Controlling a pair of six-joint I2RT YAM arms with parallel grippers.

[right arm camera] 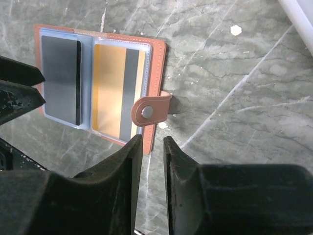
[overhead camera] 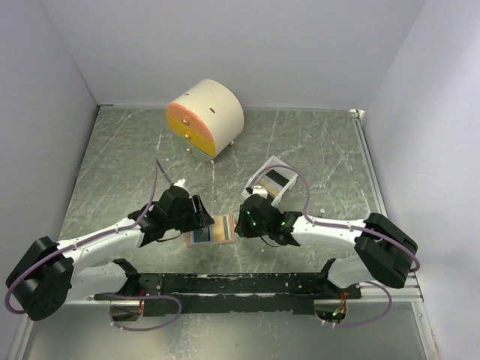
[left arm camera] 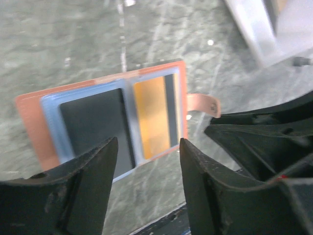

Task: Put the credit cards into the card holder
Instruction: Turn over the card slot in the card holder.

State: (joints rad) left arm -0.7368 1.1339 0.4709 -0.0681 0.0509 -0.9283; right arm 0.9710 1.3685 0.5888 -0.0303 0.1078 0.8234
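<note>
The card holder [overhead camera: 213,229] lies open and flat on the table between my two grippers. In the right wrist view the card holder [right arm camera: 156,54] has a black card [right arm camera: 61,81] in its left pocket and a gold card [right arm camera: 110,88] with a dark stripe in its right pocket. Its snap strap [right arm camera: 151,110] folds over the right edge. My right gripper [right arm camera: 152,138] stands narrowly open just short of the strap, with table showing between the fingers. My left gripper [left arm camera: 148,142] is open over the holder's near edge [left arm camera: 161,152], holding nothing. More credit cards [overhead camera: 276,180] lie in the white tray.
A small white tray [overhead camera: 262,169] sits behind the right gripper. The round cream cabinet [overhead camera: 206,116] with orange-yellow drawers stands at the back. White walls enclose the marbled table on three sides. A black rail [overhead camera: 225,283] runs along the near edge.
</note>
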